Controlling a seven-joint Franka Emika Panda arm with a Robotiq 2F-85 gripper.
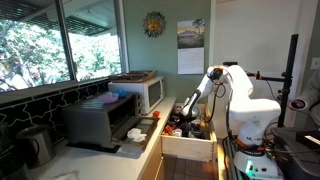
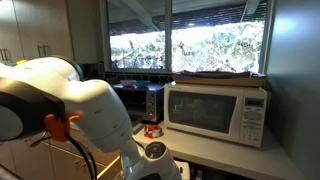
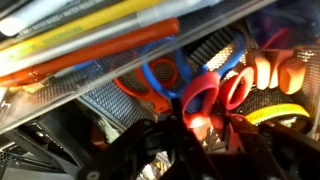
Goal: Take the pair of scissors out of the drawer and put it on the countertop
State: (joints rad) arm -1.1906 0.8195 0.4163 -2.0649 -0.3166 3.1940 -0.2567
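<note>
While our arm (image 1: pixel 215 85) is hanging over the open drawer (image 1: pixel 188 148), our pincer (image 3: pixel 195 140) is hovering by red scissors (image 3: pixel 205 95) & it's partly closed.

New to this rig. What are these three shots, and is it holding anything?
A white robot arm stands beside a kitchen countertop. Two shots are exterior views from room cameras; in an exterior view the arm fills the foreground, a microwave behind it. The third comes from a camera on the wrist, looking into the open drawer: scissors with red handles, a blue-and-orange pair, other utensils. The dark fingers hang just above them; whether they grip anything cannot be told.
</note>
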